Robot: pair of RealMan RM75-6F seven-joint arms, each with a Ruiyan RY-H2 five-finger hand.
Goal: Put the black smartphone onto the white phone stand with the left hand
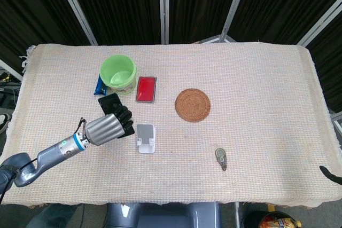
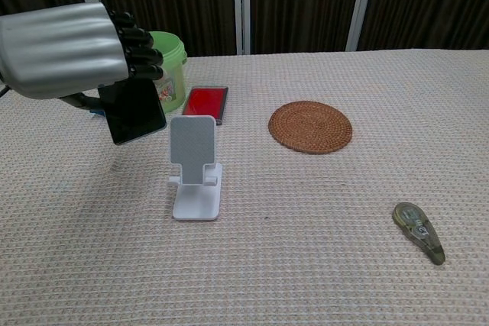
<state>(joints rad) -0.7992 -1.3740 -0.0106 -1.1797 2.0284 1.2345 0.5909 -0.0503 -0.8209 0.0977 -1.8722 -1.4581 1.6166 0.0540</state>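
Note:
My left hand (image 1: 108, 126) (image 2: 70, 50) holds the black smartphone (image 1: 110, 102) (image 2: 136, 111) in the air, its fingers wrapped around the phone's upper part. The phone hangs tilted, just left of the white phone stand (image 1: 145, 138) (image 2: 193, 166), and is apart from it. The stand sits upright on the cloth with its backplate bare. The tip of my right hand appears at the right edge of the head view.
A green bucket (image 1: 118, 73) (image 2: 169, 72) stands behind my left hand, with a blue object (image 1: 100, 85) beside it. A red case (image 1: 146, 88) (image 2: 206, 102) lies behind the stand. A woven coaster (image 1: 192, 104) (image 2: 310, 126) and a correction-tape dispenser (image 1: 221, 158) (image 2: 419, 231) lie to the right.

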